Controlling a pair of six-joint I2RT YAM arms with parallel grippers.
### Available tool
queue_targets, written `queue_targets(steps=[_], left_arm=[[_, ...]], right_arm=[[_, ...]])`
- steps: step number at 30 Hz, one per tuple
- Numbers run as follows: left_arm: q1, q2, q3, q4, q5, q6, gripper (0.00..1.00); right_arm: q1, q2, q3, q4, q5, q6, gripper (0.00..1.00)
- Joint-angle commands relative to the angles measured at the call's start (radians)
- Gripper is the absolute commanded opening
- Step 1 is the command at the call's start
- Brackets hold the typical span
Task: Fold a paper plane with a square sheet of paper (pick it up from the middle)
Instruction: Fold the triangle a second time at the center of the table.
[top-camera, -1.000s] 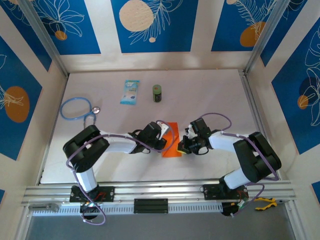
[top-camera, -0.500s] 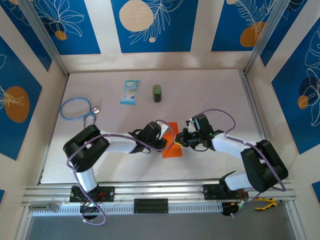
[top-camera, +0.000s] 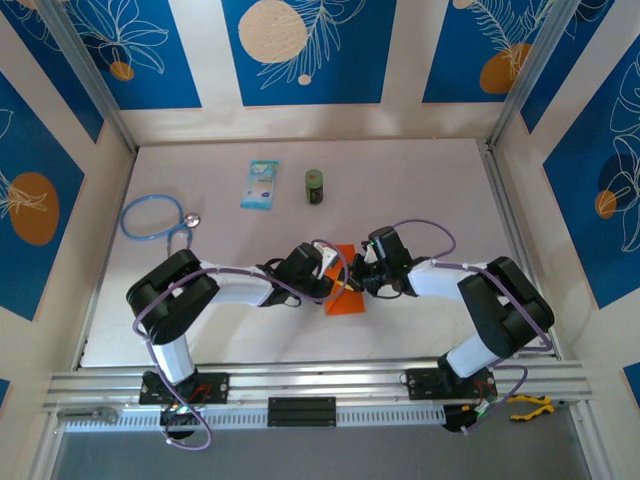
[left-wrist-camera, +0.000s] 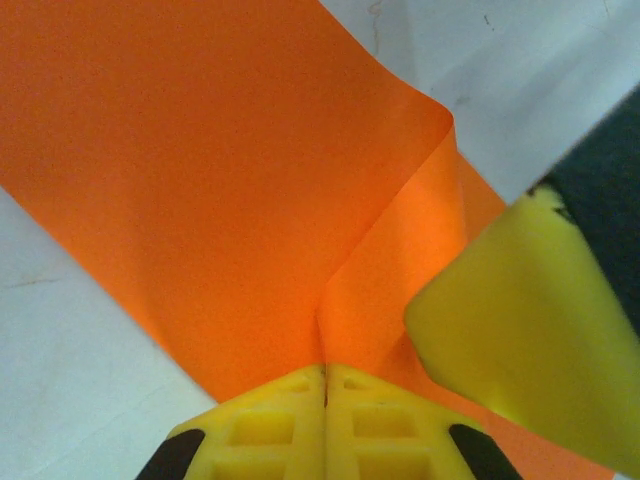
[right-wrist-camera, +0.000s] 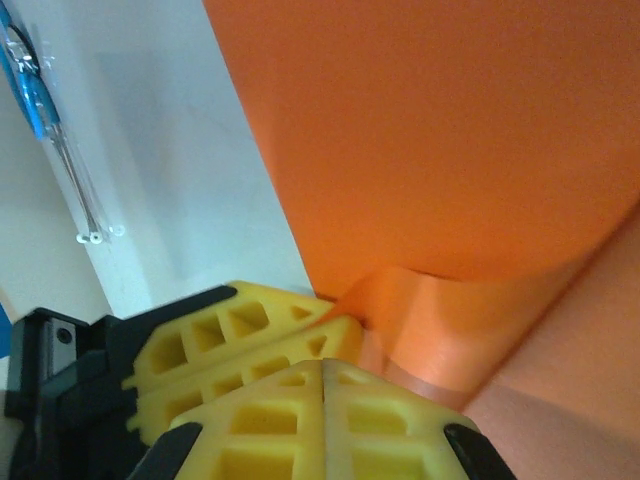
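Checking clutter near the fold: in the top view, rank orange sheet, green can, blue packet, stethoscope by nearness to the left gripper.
1. square sheet of paper: in the left gripper, centre.
2. green can: farther back.
3. light-blue packet: back, left of the can.
4. stethoscope: far left.

The sheet of paper (top-camera: 345, 298) sits mid-worktop (top-camera: 420, 200) between left pincer (top-camera: 332, 285) and right pincer (top-camera: 360, 283), with packet (top-camera: 260, 184) and can (top-camera: 315, 186) behind and stethoscope (top-camera: 152, 216) to the left.

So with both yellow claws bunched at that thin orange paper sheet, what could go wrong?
The left gripper pinches the thin orange paper sheet at a raised fold, with the right gripper shut close beside it; pulling apart might tear it. The sheet curls loosely there, so a crease could land crooked.
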Motion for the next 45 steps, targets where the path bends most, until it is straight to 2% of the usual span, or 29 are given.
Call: queue_targets(steps=[1, 9, 16, 22, 26, 36, 45], left_arm=[[0.016, 0.023, 0.009, -0.049, 0.004, 0.008, 0.01], [0.019, 0.029, 0.013, -0.052, 0.010, 0.010, 0.01], [0.022, 0.031, 0.015, -0.056, 0.012, 0.011, 0.01], [0.022, 0.029, 0.016, -0.062, 0.012, 0.013, 0.01], [0.024, 0.030, 0.017, -0.061, 0.016, 0.011, 0.01], [0.024, 0.029, 0.015, -0.062, 0.021, 0.013, 0.01], [0.025, 0.024, 0.017, -0.070, 0.018, 0.018, 0.01]], right_arm=[[0.008, 0.028, 0.017, 0.004, -0.011, 0.012, 0.00], [-0.003, 0.068, -0.048, 0.002, 0.033, 0.021, 0.00], [-0.025, 0.066, -0.097, 0.044, 0.011, 0.031, 0.00], [-0.050, -0.046, -0.006, -0.073, 0.006, -0.043, 0.00], [-0.076, -0.008, 0.029, -0.102, -0.011, -0.067, 0.00], [-0.118, 0.098, -0.080, 0.047, -0.001, 0.014, 0.00], [-0.123, 0.001, -0.021, -0.015, -0.010, -0.045, 0.00]])
